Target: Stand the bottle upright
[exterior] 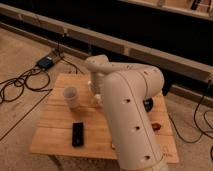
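Our gripper (94, 97) hangs low just right of the cup (70, 96), likely because the bottle lies there, but our big arm (127, 115) hides the bottle, and we cannot tell if the gripper holds anything.

A white cup (70, 96) stands on the wooden table (50, 136), a flat black object (78, 134) lying nearer its front edge.

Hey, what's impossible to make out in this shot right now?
Camera view:
1. The bottle: nowhere visible; the arm may cover it.
2. The gripper, low beside the cup: half covered by the arm.
3. Dark object at the table's right side: partly behind the arm, unidentifiable.
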Controlling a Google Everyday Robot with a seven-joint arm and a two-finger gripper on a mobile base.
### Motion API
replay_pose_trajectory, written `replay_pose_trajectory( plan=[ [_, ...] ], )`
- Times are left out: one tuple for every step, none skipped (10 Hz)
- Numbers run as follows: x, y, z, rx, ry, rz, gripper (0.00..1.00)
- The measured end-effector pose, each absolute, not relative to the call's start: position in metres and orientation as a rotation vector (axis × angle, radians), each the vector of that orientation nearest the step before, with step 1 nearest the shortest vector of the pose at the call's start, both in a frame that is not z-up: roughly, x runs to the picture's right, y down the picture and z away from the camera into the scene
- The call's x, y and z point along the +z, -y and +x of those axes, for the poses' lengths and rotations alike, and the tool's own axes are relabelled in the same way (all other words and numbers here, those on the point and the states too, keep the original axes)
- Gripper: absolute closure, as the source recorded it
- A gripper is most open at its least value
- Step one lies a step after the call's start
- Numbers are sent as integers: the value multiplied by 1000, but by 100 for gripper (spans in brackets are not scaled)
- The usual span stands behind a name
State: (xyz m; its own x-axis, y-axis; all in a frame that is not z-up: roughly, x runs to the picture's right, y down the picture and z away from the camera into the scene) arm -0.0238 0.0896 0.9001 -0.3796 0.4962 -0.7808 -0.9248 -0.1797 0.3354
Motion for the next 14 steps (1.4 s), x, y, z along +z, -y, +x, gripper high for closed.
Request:
replay_pose_trajectory(
  plan=[
    [904,-86,-13,1759,-1015,-604,35],
    [908,-80,0,1766,-1033,-571,35],
    [913,-75,10,1772,-1047,-542,35],
    [917,-70,20,1778,-1060,-513,35],
    [922,-66,28,1777,-1073,-485,35],
    [925,-62,34,1774,-1079,-465,35],
    [930,-57,39,1769,-1082,-442,35],
    [936,-51,43,1760,-1082,-414,35],
    [939,-46,45,1756,-1082,-397,35],
    [944,-39,48,1748,-1081,-368,35],
    [948,-32,52,1744,-1080,-340,35],
    [951,-25,57,1745,-1079,-311,35],
    [953,-18,62,1749,-1079,-286,35],
    [955,-10,70,1757,-1079,-254,35]
  ],
)
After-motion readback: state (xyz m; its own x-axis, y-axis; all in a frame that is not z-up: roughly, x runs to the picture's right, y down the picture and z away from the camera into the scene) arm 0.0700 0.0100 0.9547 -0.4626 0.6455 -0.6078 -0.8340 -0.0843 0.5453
